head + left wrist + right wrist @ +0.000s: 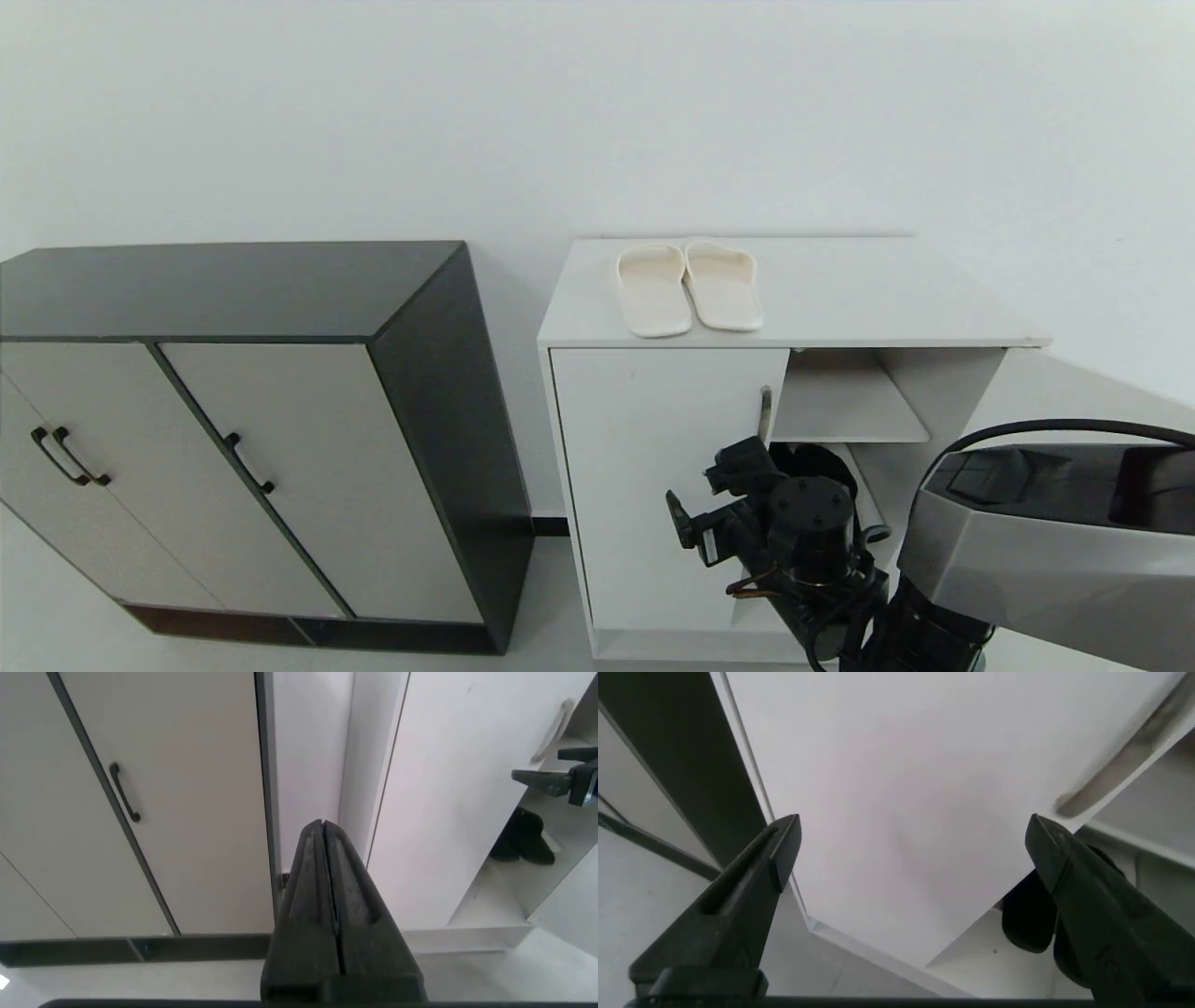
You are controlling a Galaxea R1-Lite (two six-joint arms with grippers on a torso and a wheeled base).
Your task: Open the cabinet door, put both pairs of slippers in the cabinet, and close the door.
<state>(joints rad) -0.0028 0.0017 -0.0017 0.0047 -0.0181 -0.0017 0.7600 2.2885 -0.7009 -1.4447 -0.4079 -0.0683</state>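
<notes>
1. Atop the white cabinet (840,299), head view: cream slippers (689,287); black slippers (822,462) lie inside, behind the right gripper (705,495).
2. Left wrist view: left gripper (323,835), jaws pressed together.
3. Right wrist view: right gripper spread wide before the cabinet door (924,784).

Black right claw (913,835), grey arm shell (1027,551), black cable (1074,426).

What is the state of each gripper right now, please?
Left gripper: closed, holding nothing.
Right gripper: open, empty, in front of the white cabinet door.
</notes>
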